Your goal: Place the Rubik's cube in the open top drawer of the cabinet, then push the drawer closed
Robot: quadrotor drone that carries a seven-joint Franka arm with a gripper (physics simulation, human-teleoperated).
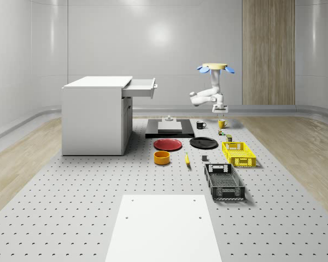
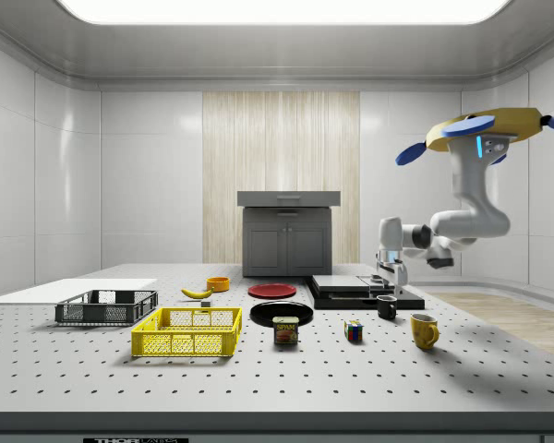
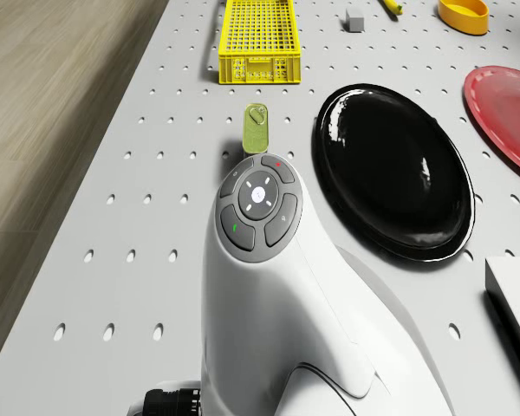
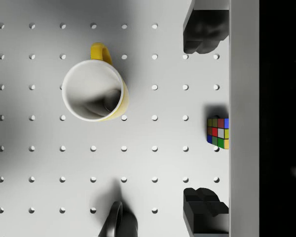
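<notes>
pincer (image 4: pixel 205 121) spread wide above rubik's cube (image 4: pixel 218 133), clear of yellow mug (image 4: pixel 93 91); drone (image 2: pixel 487 134) hovers.

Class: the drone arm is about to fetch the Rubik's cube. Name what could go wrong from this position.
1. The open gripper hangs over the Rubik's cube, but the yellow mug and black mug stand close and might get knocked.
2. The hovering drone could drift, spoiling the grasp.
3. The top drawer is high and far off.
</notes>
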